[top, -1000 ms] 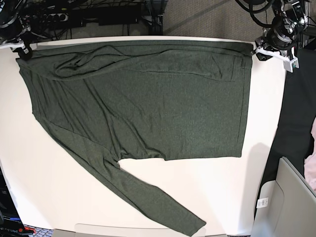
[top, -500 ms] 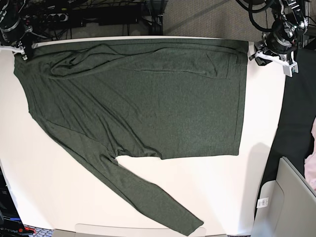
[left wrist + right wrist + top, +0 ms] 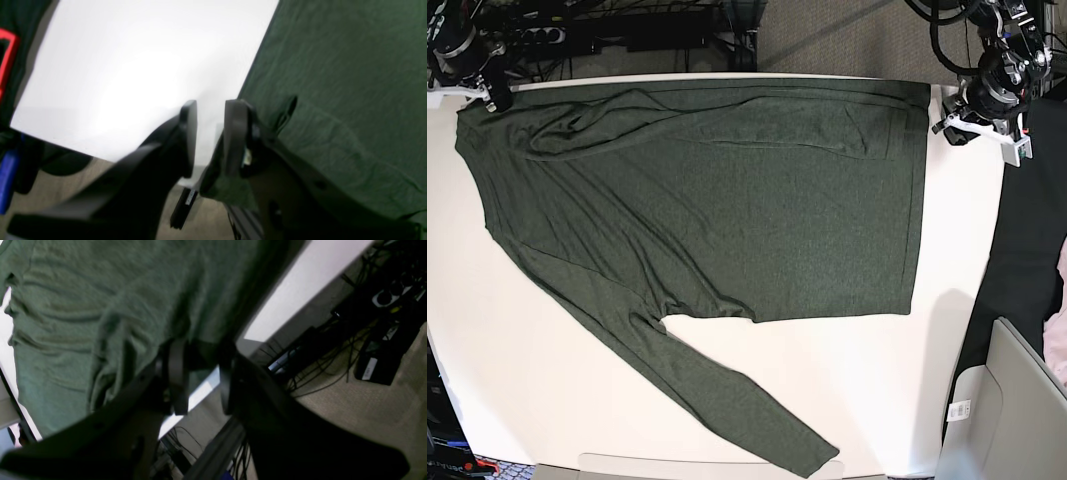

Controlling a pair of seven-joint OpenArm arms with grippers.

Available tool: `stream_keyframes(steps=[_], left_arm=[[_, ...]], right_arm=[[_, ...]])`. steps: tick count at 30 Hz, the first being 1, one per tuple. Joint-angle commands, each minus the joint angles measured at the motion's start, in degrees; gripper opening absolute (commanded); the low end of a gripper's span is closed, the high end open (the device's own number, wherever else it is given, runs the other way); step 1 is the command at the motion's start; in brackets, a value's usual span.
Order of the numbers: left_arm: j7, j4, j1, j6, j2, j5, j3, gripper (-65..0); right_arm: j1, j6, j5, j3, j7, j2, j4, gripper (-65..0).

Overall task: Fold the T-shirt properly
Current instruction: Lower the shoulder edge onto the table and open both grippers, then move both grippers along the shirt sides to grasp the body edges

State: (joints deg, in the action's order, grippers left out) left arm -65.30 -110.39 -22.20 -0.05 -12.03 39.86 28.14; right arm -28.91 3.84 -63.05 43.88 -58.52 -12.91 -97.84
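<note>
White table (image 3: pixel 987 300) carries the T-shirt (image 3: pixel 727 200), spread flat along its far edge, one sleeve trailing toward the near edge. Both the left gripper (image 3: pixel 210 133) and right gripper (image 3: pixel 200 373) stand spread, pinching nothing. Thin, limp knit; I'd grip hem or sleeve corners.

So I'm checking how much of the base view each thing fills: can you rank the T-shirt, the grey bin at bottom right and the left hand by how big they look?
1. T-shirt, by far the largest.
2. Grey bin, though the frame cuts it off.
3. Left hand, smallest; it sits higher, so its apparent size is unsure.
</note>
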Motion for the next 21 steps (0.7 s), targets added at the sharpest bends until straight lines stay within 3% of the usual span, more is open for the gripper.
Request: stream_keyframes(steps=[1,7,9,11,16,18,21], left_arm=[[-0.68,-0.95,1.32,-0.08,-0.76,0.63,0.30,-50.5],[-3.14,-0.95,5.36,-0.08,-0.67,0.63,0.30,-50.5],[-3.14,-0.95,6.50,-0.08,-0.67,0.63,0.30,-50.5],[-3.14,-0.95,7.56,-0.08,-0.67,0.63,0.21,-50.5],[-3.14,-0.95,10.20,-0.08,-0.67,0.63,0.12,-50.5],[-3.14,-0.86,10.99,-0.08,-0.67,0.63,-0.40,-50.5],[-3.14,-0.60,12.57,-0.08,-0.67,0.54,-2.60,-50.4]], right_arm=[[-1.64,1.31,1.46,-0.76,-2.09,-0.32,-0.14,-48.2],[-4.19,1.04,1.11,-4.71,-5.26,-0.32,-0.66,-48.2],[-4.19,-1.33,1.11,-6.38,-7.19,-0.32,-0.66,-48.2],[-3.84,-7.84,0.06,-8.67,-9.21,-0.50,-1.10,-48.2],[-0.32,-29.46,-5.66,-14.21,-11.41,-0.85,-7.70,-48.2],[2.40,-33.15,-4.43,-14.47,-11.24,-0.76,-9.63,-48.3],[9.35,-33.24,1.02,-14.30,-11.15,-0.85,-9.72,-48.4]])
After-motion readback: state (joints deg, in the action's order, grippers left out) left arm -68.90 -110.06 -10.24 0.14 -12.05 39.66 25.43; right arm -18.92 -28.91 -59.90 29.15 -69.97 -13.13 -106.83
